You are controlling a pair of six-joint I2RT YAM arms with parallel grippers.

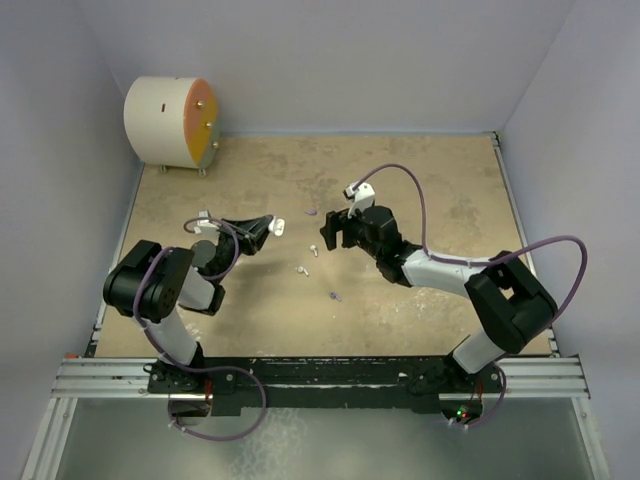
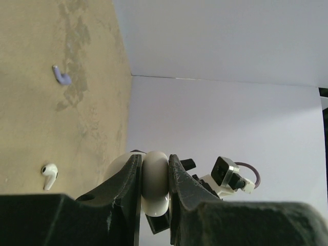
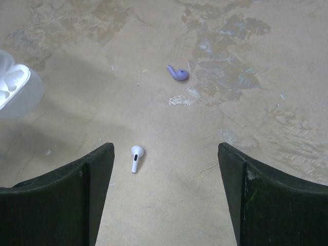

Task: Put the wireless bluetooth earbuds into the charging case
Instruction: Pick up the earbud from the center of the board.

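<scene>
- Clamping the case [image 2: 155, 189], the left gripper [image 2: 154, 158] has both fingers pressed flat against its sides and holds it off the table [image 1: 450, 190].
- Case wells show in the right wrist view; no bud can be seen seated in them.
- Right gripper [image 3: 165, 148] — fingers spread wide, gripping nothing, just right of the case with its tips toward it.
- White bud [image 1: 312, 246]: on the table just right of the case, below the right fingers and touching neither.
- Second white bud [image 1: 300, 270]: on the table right of the case, nearer the arm bases.
- Purple bud [image 1: 312, 212]: on the table right of the case, slightly farther from the bases.
- Second purple bud [image 1: 335, 296] — on the table, well apart from the case, toward the bases.
- Drum [image 1: 170, 122]: on its side in the far left corner, well apart from the case.
</scene>
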